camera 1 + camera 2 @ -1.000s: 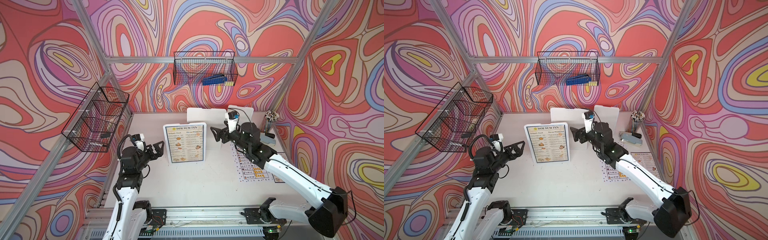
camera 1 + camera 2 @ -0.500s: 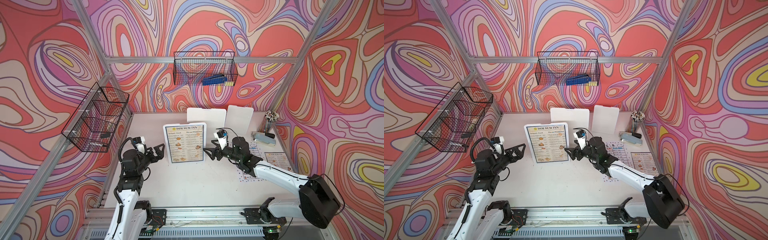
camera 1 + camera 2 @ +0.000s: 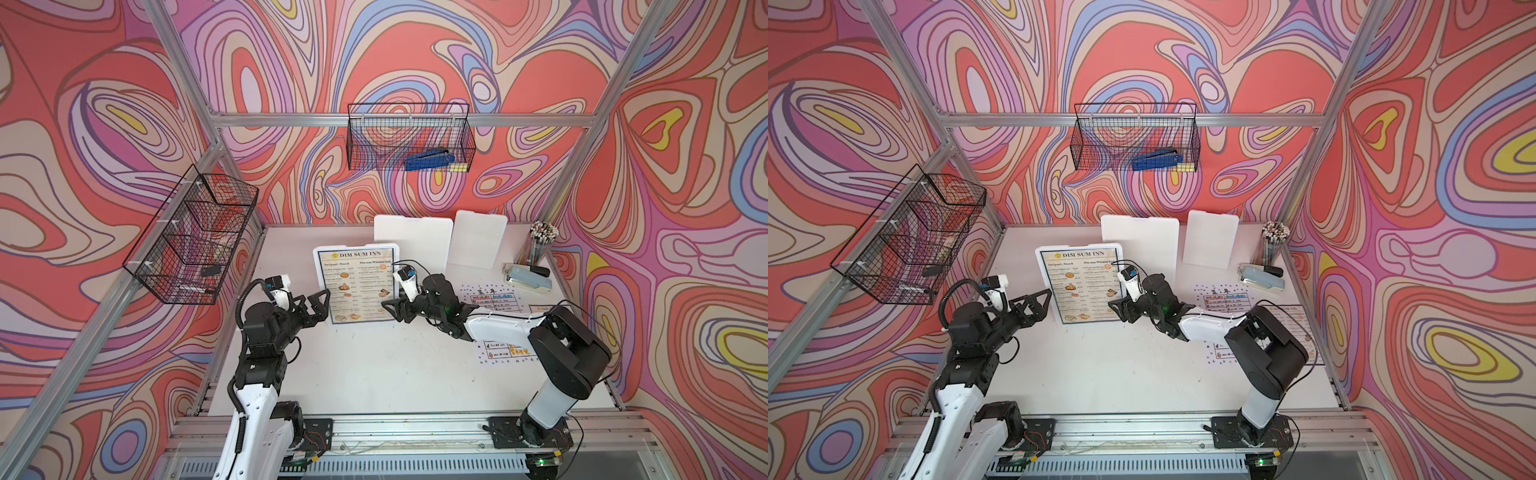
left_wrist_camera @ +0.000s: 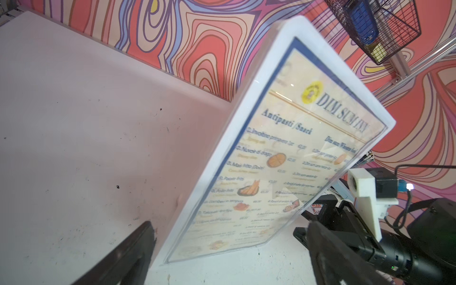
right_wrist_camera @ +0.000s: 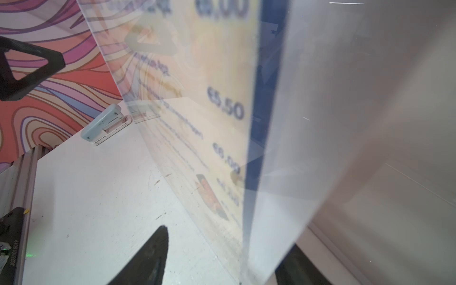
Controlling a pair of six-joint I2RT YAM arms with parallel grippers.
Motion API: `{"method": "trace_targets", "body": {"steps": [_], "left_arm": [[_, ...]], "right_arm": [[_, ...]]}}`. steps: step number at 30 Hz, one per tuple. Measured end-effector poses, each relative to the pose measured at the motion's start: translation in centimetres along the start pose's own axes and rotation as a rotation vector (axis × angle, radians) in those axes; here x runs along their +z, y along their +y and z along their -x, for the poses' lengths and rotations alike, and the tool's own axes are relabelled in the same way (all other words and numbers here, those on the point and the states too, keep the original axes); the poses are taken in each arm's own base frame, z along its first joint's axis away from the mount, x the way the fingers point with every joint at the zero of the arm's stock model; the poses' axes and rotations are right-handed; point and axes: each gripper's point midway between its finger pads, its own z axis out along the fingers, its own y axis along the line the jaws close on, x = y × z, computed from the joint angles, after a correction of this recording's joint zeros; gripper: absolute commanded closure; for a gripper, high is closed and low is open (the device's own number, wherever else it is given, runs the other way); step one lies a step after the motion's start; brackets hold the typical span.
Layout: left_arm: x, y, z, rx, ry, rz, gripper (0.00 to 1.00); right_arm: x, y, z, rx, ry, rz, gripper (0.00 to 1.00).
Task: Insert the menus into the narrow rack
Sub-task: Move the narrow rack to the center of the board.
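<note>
Blue-bordered "DIM SUM INN" menu [image 3: 357,286] upright; left fingers [image 4: 128,251] apart, right fingers [image 5: 153,256] apart astride its edge.

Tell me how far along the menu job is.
Still under way: one large DIM SUM INN menu stands in its white-backed holder. In hand: right gripper straddles its edge, not visibly clamped; left gripper open beside it. Remaining: white menu and small DIM SUM INN menu lie flat on the table.

Walls [image 3: 415,62]: swirling print on all three sides, in red, pink, lilac, blue and yellow. Aluminium frame rails [image 3: 291,119] up corners and across back wall. White tabletop [image 3: 374,374], scuffed, small dark specks. Slotted aluminium rail [image 3: 395,430] along front edge. Light even, shadows soft.
</note>
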Motion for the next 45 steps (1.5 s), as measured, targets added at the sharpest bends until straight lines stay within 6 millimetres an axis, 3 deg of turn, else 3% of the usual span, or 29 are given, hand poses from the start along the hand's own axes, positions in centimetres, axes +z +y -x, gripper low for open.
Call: {"method": "trace_targets", "body": {"steps": [9,20,24,27,32,34,37,41,45], "left_arm": [[-0.9,-1.2,0.7,0.024,-0.035,-0.040,0.01],[-1.3,-1.8,0.8,0.030,-0.041,-0.065,0.01],[-1.3,-1.9,0.7,0.026,-0.039,-0.068,0.01],[-1.2,-1.9,0.7,0.024,-0.036,-0.072,0.01],[-1.0,-2.2,0.6,0.020,-0.032,-0.096,0.02],[-0.8,-2.5,0.6,0.020,-0.036,-0.124,0.05],[0.1,-2.9,0.1,0.026,-0.014,-0.146,0.05],[2.3,-6.3,-2.9,0.114,0.096,-0.227,0.05],[4.9,-10.5,-5.2,0.203,0.180,-0.322,0.07]], "right_arm": [[5.5,1.1,-0.8,0.012,0.017,0.002,0.41],[13.4,0.9,1.5,0.025,-0.013,0.005,0.41],[15.3,0.5,1.9,0.026,-0.009,-0.006,0.38],[15.4,0.4,1.8,0.028,0.002,-0.011,0.35],[13.4,0.7,0.5,0.038,0.044,-0.018,0.28],[11.4,1.1,0.4,0.041,0.052,-0.018,0.27],[7.6,2.2,1.8,0.035,0.024,-0.011,0.26],[2.2,3.2,4.7,0.020,-0.073,-0.022,0.24],[-2.8,2.6,5.4,0.021,-0.143,-0.081,0.24]]}}
